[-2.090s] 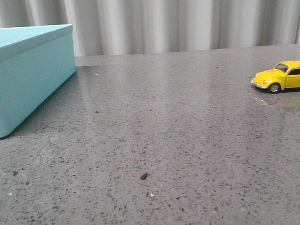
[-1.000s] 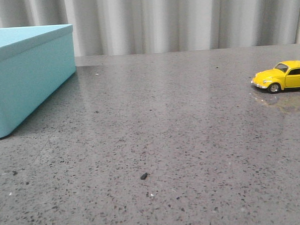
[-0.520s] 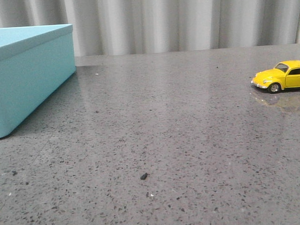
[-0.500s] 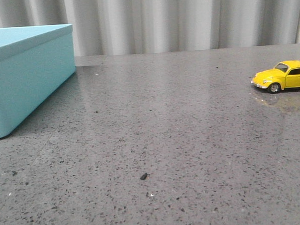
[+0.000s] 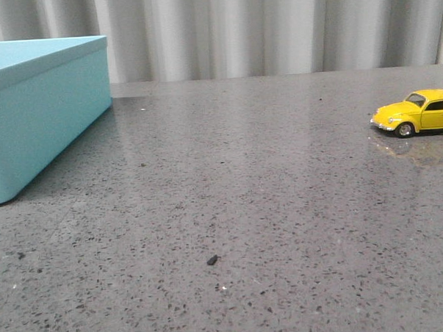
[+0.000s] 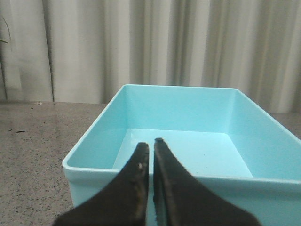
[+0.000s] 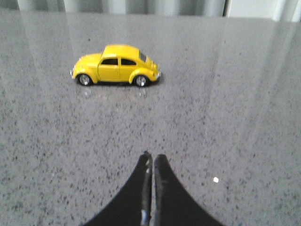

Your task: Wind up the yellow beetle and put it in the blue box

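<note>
- The right gripper (image 7: 150,157) was pressed closed and empty, its tips over bare table (image 5: 252,201) with the yellow beetle (image 7: 115,66) standing ahead of it, side-on on all four wheels. With the jaws together it could only shove the car; on that glossy top a nudge might well have sent it rolling.
- A small dark speck (image 5: 212,260) lay on the table in the near middle, too small to identify and well apart from both things.
- The left gripper (image 6: 151,147) was likewise closed with nothing in it, hovering at the near rim of the blue box (image 6: 188,141), which stood open and held nothing.
- In the front view the car sat at the far right, the box at the far left, with nothing between them.
- A pale pleated curtain (image 5: 274,31) hung behind.
</note>
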### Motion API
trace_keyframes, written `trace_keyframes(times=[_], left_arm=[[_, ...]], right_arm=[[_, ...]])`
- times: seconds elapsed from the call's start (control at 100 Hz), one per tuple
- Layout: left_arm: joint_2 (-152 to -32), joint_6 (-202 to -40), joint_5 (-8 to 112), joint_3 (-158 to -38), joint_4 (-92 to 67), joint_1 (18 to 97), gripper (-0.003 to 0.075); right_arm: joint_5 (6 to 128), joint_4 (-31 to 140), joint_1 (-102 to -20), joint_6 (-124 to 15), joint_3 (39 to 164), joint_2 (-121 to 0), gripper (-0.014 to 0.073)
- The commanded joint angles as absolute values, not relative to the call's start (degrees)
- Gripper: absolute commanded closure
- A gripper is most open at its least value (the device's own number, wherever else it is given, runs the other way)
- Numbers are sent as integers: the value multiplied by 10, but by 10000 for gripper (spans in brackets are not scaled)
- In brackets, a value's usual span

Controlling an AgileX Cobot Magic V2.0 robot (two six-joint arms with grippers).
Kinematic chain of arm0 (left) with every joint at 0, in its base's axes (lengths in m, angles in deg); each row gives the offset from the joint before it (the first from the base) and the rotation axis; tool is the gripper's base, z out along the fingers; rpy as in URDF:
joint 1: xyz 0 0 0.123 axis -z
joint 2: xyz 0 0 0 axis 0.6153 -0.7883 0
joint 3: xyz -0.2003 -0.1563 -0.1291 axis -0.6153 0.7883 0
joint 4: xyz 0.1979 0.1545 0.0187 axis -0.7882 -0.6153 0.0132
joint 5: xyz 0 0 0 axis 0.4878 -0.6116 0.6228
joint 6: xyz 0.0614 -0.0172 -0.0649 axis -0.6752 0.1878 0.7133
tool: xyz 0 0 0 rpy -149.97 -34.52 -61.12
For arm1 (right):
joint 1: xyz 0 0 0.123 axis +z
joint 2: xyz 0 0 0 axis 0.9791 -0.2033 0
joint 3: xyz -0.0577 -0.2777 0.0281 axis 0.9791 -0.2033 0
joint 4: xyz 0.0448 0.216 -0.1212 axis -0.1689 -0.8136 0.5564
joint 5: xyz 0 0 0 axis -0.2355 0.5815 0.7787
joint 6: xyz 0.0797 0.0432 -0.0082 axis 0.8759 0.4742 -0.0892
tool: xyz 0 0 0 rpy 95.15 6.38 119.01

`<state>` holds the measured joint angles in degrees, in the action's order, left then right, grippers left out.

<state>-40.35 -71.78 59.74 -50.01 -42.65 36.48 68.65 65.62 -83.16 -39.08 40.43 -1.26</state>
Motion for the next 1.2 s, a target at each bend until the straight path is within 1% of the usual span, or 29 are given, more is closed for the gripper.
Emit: trace_keyframes(times=[0.0, 1.19], left_arm=[[-415, -717, 643, -517, -426, 364, 741], [-415, -717, 643, -517, -426, 364, 741]], right_arm=[[621, 659, -836, -392, 392, -4, 655], [571, 666, -836, -393, 402, -4, 655]])
